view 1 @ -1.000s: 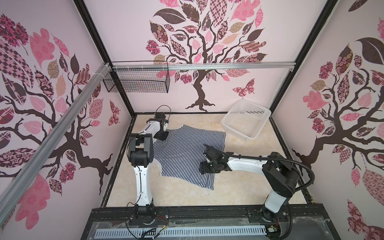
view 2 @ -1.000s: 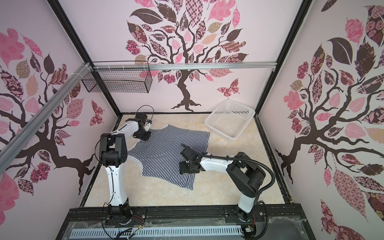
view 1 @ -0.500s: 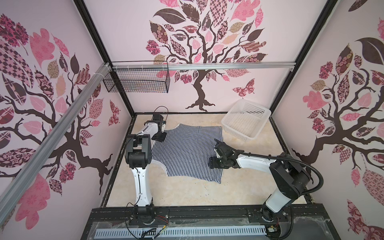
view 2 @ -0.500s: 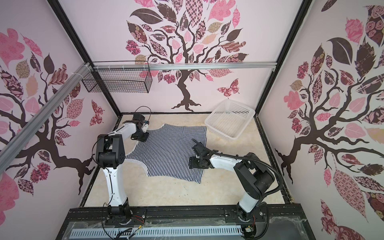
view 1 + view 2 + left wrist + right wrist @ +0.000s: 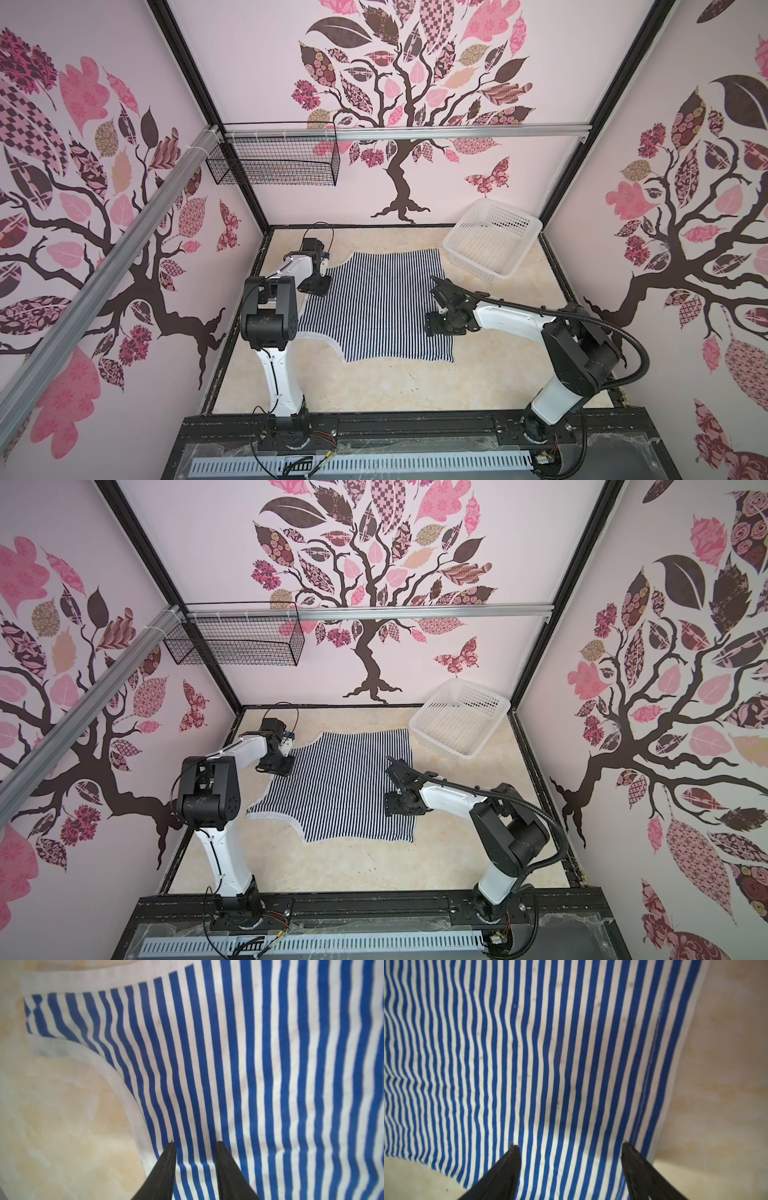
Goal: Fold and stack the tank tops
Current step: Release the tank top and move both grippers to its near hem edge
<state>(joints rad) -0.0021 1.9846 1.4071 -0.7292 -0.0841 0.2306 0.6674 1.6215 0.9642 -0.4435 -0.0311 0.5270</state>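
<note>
Tank top [image 5: 374,307]: lies square and flat on table [image 5: 374,386], no longer skewed; judged ready for first fold. Left tool [image 5: 196,1144] slightly apart, right tool [image 5: 569,1144] wide apart, neither gripping.

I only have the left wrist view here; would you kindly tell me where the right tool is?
Observer: The right tool is positioned over the tank top near its hem, jaws wide open, holding nothing.
Operator: Thank you. Is the whole garment spread out?
Observer: Yes, in both top views it lies flat and unfolded on the table.
Operator: And is anything in the basket?
Observer: The white basket in the far right corner looks empty.
</note>
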